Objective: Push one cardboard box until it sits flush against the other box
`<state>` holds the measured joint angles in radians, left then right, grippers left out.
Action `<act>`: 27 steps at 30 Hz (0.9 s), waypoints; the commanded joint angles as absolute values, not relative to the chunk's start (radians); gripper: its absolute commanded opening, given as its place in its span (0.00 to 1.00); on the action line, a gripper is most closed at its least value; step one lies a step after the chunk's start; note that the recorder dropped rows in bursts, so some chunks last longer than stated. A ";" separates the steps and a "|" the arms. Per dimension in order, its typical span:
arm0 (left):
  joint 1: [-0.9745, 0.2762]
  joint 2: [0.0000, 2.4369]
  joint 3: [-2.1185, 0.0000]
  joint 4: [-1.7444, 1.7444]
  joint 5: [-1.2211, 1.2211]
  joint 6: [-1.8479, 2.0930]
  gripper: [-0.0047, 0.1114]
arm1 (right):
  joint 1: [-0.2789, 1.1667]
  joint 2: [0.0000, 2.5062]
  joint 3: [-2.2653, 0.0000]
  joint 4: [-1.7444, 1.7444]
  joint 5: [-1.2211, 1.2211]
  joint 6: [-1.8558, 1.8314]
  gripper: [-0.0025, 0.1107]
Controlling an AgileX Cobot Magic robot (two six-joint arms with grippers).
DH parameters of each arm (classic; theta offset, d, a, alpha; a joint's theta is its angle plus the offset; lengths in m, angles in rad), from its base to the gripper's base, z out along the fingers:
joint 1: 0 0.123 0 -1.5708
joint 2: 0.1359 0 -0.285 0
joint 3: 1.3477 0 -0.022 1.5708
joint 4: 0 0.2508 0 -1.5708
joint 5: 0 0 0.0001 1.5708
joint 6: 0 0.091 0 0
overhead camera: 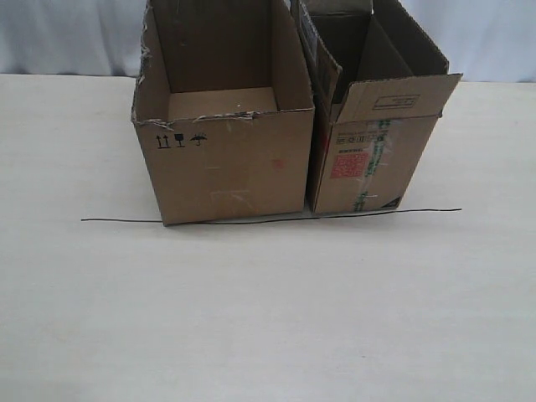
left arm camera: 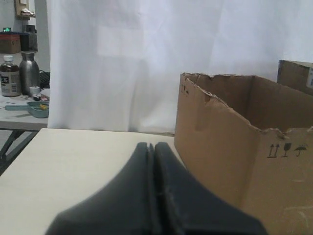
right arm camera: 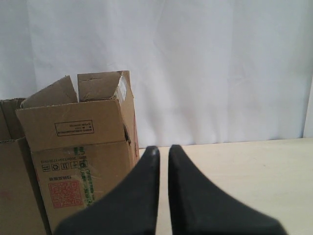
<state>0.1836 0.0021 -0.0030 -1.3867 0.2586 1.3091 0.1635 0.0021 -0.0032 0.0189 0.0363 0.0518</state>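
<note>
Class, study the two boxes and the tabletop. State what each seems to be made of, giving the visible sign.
Cardboard box: brown cardboard, matt; the torn rim frays like paper fibre. Other box: the same matt brown cardboard, folded flaps, with green-striped tape and a red printed label. Table: pale, smooth, matt top with faint streaks, perhaps laminate or painted wood; the look leaves it open.

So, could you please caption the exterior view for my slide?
Wide torn-rimmed brown cardboard box beside narrower red-labelled brown carton, along a black line.
</note>
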 commanded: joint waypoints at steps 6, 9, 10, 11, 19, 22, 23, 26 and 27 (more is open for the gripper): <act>0.185 0.000 0.000 -1.412 0.244 1.313 0.04 | 0.165 0.000 0.000 0.011 0.028 0.050 0.07; 0.185 0.000 0.000 -1.446 0.212 1.313 0.04 | 0.165 0.000 0.000 0.011 0.028 0.050 0.07; 0.185 0.000 0.000 -1.465 0.198 1.313 0.04 | 0.165 0.000 0.000 0.011 0.028 0.050 0.07; 0.185 0.000 0.000 -1.486 0.180 1.313 0.04 | 0.165 0.000 0.000 0.011 0.028 0.050 0.07; 0.185 0.000 0.000 -1.232 0.164 1.117 0.04 | 0.165 0.000 0.000 0.011 0.028 0.050 0.07; 0.185 0.000 -0.005 -0.811 0.166 0.697 0.04 | 0.165 0.000 0.000 0.011 0.028 0.050 0.07; 0.185 0.000 -0.005 -0.663 0.150 0.567 0.04 | 0.165 0.000 0.000 0.011 0.028 0.050 0.07; 0.185 0.000 -0.002 -0.302 0.103 0.164 0.04 | 0.165 0.000 0.000 0.011 0.028 0.050 0.07; 0.185 0.000 0.000 -0.207 0.078 0.062 0.04 | 0.165 0.000 0.000 0.011 0.028 0.050 0.07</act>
<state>0.1836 0.0021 -0.0030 -0.4956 0.1250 0.3865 0.1635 0.0021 -0.0032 0.0189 0.0363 0.0518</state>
